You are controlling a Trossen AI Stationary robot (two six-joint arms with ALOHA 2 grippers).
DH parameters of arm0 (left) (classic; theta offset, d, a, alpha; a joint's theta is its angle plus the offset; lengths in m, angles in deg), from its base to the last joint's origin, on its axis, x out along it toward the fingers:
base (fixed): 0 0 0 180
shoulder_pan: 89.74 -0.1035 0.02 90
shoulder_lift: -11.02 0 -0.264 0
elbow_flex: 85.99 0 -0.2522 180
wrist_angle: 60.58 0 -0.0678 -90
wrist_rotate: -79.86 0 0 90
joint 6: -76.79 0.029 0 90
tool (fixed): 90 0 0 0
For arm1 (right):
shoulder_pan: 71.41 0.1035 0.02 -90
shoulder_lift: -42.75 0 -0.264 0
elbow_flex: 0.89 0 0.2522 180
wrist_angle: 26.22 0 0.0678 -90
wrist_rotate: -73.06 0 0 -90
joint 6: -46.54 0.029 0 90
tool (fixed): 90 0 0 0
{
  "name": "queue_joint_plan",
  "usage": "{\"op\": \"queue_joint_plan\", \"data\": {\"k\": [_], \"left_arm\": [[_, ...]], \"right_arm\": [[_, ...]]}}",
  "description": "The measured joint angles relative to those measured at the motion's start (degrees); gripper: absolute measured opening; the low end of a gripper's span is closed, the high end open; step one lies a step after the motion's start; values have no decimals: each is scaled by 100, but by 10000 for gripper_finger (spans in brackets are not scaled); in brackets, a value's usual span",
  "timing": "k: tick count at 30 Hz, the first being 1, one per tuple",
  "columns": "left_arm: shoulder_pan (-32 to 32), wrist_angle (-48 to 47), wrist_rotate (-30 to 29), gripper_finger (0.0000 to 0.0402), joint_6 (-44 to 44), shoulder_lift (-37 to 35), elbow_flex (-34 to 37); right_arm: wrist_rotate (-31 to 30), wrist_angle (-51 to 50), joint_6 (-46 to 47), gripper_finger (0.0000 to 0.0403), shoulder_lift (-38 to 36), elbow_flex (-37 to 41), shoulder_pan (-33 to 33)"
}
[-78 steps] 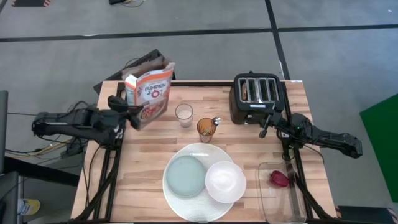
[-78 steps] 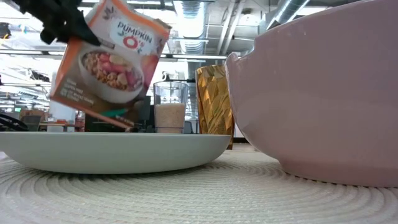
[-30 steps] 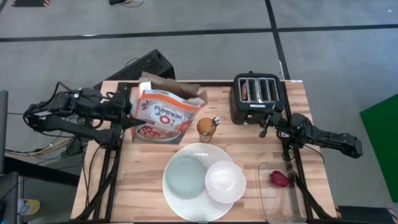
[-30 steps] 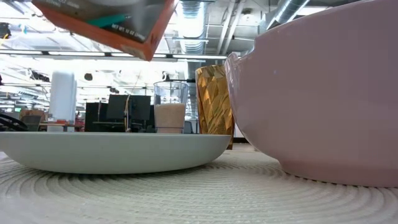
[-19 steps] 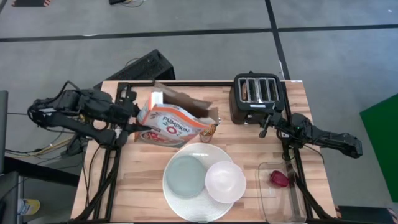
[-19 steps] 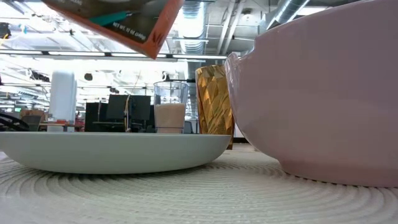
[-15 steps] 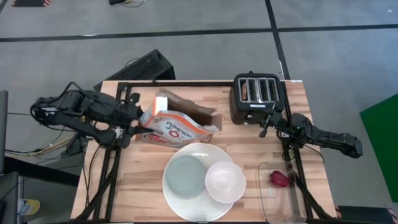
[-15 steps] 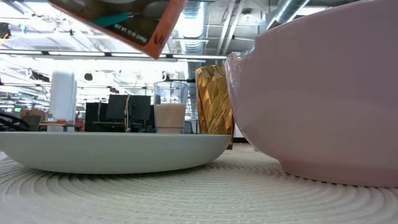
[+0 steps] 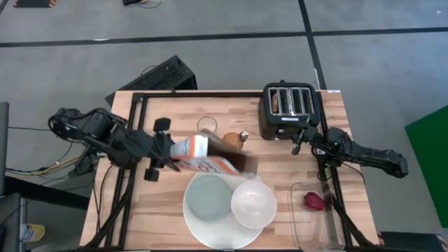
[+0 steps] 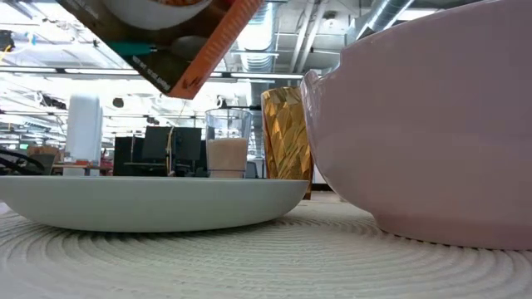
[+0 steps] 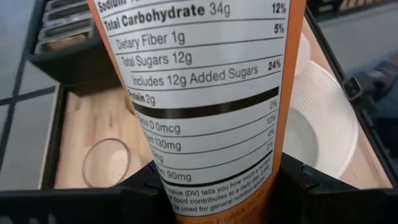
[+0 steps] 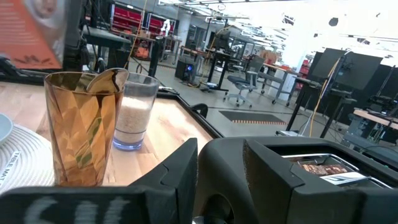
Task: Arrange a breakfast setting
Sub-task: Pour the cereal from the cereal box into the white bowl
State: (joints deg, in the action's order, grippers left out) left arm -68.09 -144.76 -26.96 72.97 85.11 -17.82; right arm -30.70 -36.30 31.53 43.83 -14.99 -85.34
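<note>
Cereal box point(image 9: 210, 161) gripped at its base by left gripper point(image 9: 165, 152), fingers clamped on both broad faces, tipped nearly flat above the table with open top reaching over white bowl's point(image 9: 253, 205) far rim. Pouring step, by the look of it; no cereal seen falling. Next move probably calls for more tilt, with mouth kept over bowl and not over grey-blue plate point(image 9: 208, 197) just left of it on large white plate point(image 9: 210, 233). Amber glass point(image 9: 232, 140) holding spoon point(image 9: 243, 136) and clear glass point(image 9: 206, 124) stand close behind box: little room there. Right gripper point(image 9: 301, 140) waits beside toaster point(image 9: 288, 108), finger spread unclear. Red fruit point(image 9: 314, 201) sits in clear tray point(image 9: 334, 227), far right.
</note>
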Motion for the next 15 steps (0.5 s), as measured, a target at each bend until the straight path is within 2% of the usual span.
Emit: {"op": "queue_joint_plan", "data": {"k": [8,15], "left_arm": [[532,-678,-401,151,-119,625,-626],[613,-1141,-534,151,-292,1026,-884]], "right_arm": [[0,0,-2,151,-2,0,2],[0,0,0,151,0,2,0]]}}
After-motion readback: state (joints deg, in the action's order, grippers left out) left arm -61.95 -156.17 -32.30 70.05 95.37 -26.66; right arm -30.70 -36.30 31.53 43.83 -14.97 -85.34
